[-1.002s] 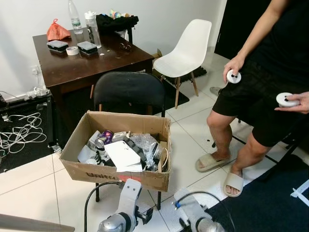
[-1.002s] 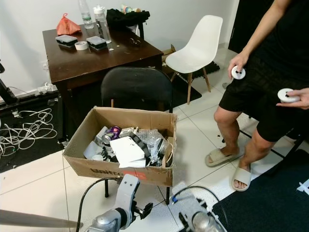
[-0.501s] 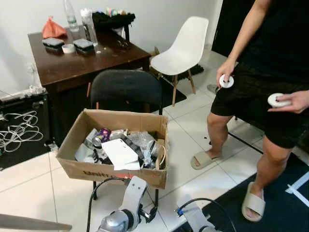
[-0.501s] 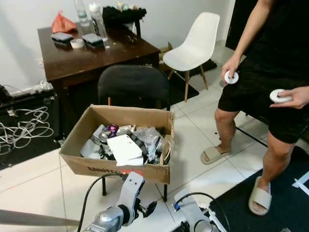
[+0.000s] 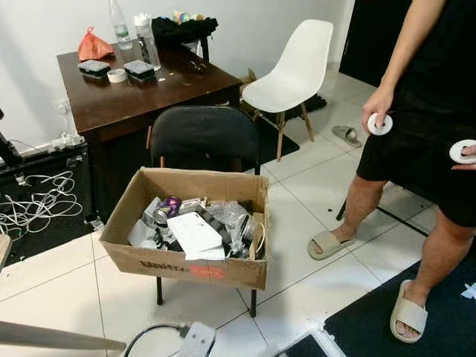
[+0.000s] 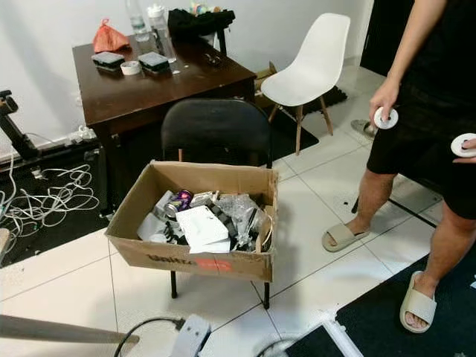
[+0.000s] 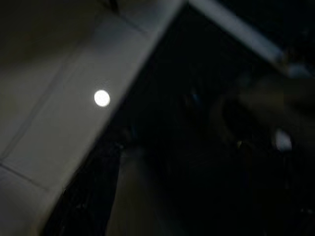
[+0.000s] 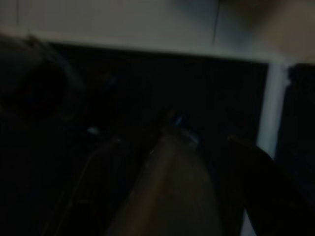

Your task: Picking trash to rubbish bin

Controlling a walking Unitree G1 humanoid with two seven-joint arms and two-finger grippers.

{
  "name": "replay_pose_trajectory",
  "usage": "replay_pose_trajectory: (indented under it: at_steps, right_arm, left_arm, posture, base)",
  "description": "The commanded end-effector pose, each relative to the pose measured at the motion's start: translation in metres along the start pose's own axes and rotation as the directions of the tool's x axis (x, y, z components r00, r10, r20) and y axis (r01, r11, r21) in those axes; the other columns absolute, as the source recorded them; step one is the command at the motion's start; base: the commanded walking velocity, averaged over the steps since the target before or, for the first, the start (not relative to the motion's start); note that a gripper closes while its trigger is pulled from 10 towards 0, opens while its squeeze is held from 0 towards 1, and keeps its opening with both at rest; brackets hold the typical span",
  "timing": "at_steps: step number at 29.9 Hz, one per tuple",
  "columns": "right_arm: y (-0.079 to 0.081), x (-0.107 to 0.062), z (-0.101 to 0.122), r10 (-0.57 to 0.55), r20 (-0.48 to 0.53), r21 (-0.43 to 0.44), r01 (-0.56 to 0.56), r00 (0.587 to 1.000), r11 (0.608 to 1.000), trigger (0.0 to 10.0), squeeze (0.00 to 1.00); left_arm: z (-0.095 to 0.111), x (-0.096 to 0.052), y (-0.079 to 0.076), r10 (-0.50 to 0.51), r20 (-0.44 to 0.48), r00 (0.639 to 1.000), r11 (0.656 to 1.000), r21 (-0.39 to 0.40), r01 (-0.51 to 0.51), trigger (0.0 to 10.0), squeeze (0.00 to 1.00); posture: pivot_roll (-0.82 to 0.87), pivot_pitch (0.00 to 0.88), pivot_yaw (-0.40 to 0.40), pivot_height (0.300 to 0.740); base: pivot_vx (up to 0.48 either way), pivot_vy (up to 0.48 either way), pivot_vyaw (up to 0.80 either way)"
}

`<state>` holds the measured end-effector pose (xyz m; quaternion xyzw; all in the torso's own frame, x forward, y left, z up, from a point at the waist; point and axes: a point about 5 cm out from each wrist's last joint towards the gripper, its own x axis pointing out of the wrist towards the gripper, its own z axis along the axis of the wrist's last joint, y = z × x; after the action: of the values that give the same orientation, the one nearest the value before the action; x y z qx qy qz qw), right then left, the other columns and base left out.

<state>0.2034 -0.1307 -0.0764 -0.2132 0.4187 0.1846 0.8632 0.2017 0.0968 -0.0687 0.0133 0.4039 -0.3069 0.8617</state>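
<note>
Ahead of my low-hanging pincers, whose state I cannot tell, the box point(image 5: 186, 271) of trash point(image 5: 195, 230) is sitting on a chair point(image 5: 199, 137); I am judging approach underway, reach next.

Home rm: desk point(image 5: 141, 97), chairs, tiled floor.

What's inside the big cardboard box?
The cardboard box holds trash: a white card, a purple can, crinkled clear plastic. Whatever lies underneath the pile is covered.
</note>
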Motion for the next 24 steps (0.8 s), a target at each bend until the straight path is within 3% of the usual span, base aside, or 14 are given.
replay_pose_trajectory:
  at_steps: [1, 4, 5, 6, 9, 10, 11, 14, 18, 21, 24]
  right_arm:
    - [0.008, -0.002, -0.014, 0.014, -0.055, 0.034, -0.012, 0.998, 0.999, 10.0, 0.00]
    - [-0.001, 0.000, 0.001, -0.005, -0.010, -0.014, 0.005, 1.000, 1.000, 10.0, 0.00]
    - [-0.007, 0.001, 0.008, -0.013, 0.006, -0.063, 0.013, 1.000, 0.998, 10.0, 0.00]
    - [-0.022, 0.003, 0.025, -0.044, 0.048, -0.076, 0.048, 0.998, 0.996, 10.0, 0.00]
    - [-0.028, 0.003, 0.032, -0.054, 0.067, -0.087, 0.060, 0.996, 0.994, 10.0, 0.00]
    - [-0.040, 0.003, 0.045, -0.080, 0.095, -0.106, 0.090, 0.992, 0.990, 10.0, 0.00]
    - [-0.040, 0.003, 0.045, -0.080, 0.095, -0.106, 0.090, 0.992, 0.990, 10.0, 0.00]
    - [-0.063, 0.001, 0.069, -0.124, 0.142, -0.094, 0.138, 0.982, 0.986, 10.0, 0.00]
    - [-0.072, -0.001, 0.079, -0.137, 0.155, -0.107, 0.154, 0.978, 0.982, 10.0, 0.00]
    - [-0.092, -0.006, 0.093, -0.176, 0.183, 0.043, 0.171, 0.967, 0.984, 10.0, 0.00]
    - [-0.098, -0.008, 0.102, -0.184, 0.209, 0.103, 0.165, 0.960, 0.981, 10.0, 0.00]
  left_arm:
    - [-0.017, -0.004, -0.001, -0.016, -0.061, 0.998, 1.000, 0.011, 0.017, 10.0, 0.00]
    - [-0.011, -0.003, -0.001, -0.010, -0.041, 0.999, 1.000, 0.007, 0.010, 10.0, 0.00]
    - [0.002, -0.001, 0.005, 0.017, 0.005, 1.000, 1.000, -0.001, -0.017, 10.0, 0.00]
    - [0.029, 0.000, 0.016, 0.058, 0.077, 0.995, 0.998, -0.016, -0.057, 10.0, 0.00]
    - [0.038, 0.000, 0.019, 0.067, 0.105, 0.992, 0.998, -0.023, -0.065, 10.0, 0.00]
    - [0.054, 0.001, 0.021, 0.069, 0.140, 0.988, 0.998, -0.023, -0.067, 10.0, 0.00]
    - [0.054, 0.001, 0.021, 0.069, 0.140, 0.988, 0.998, -0.023, -0.067, 10.0, 0.00]
    - [0.081, 0.002, 0.023, 0.061, 0.207, 0.976, 0.998, -0.003, -0.062, 10.0, 0.00]
    - [0.097, 0.001, 0.028, 0.082, 0.246, 0.966, 0.996, 0.001, -0.085, 10.0, 0.00]
    - [0.122, -0.007, 0.043, 0.127, 0.300, 0.945, 0.990, 0.024, -0.140, 10.0, 0.00]
    - [0.136, -0.013, 0.052, 0.147, 0.344, 0.927, 0.988, -0.016, -0.151, 10.0, 0.00]
  posture:
    - [-0.14, 0.218, 0.144, 0.740]
    - [-0.13, 0.243, 0.123, 0.740]
    - [-0.12, 0.231, 0.109, 0.740]
    - [-0.13, 0.207, 0.098, 0.740]
    - [-0.12, 0.209, 0.096, 0.740]
    - [-0.13, 0.181, 0.084, 0.740]
    - [-0.13, 0.181, 0.084, 0.740]
    - [-0.13, 0.162, 0.055, 0.740]
    - [-0.13, 0.156, 0.027, 0.740]
    - [-0.13, 0.137, 0.001, 0.740]
    - [-0.13, 0.140, 0.013, 0.740]
  base:
    - [0.000, 0.000, 0.00]
    - [0.000, 0.000, 0.00]
    - [0.000, 0.000, 0.00]
    - [0.000, 0.000, 0.00]
    - [0.000, 0.000, 0.00]
    - [0.000, 0.000, 0.00]
    - [0.000, 0.000, 0.00]
    - [0.000, 0.000, 0.00]
    - [0.000, 0.000, 0.00]
    - [0.000, 0.000, 0.00]
    - [0.000, 0.000, 0.00]
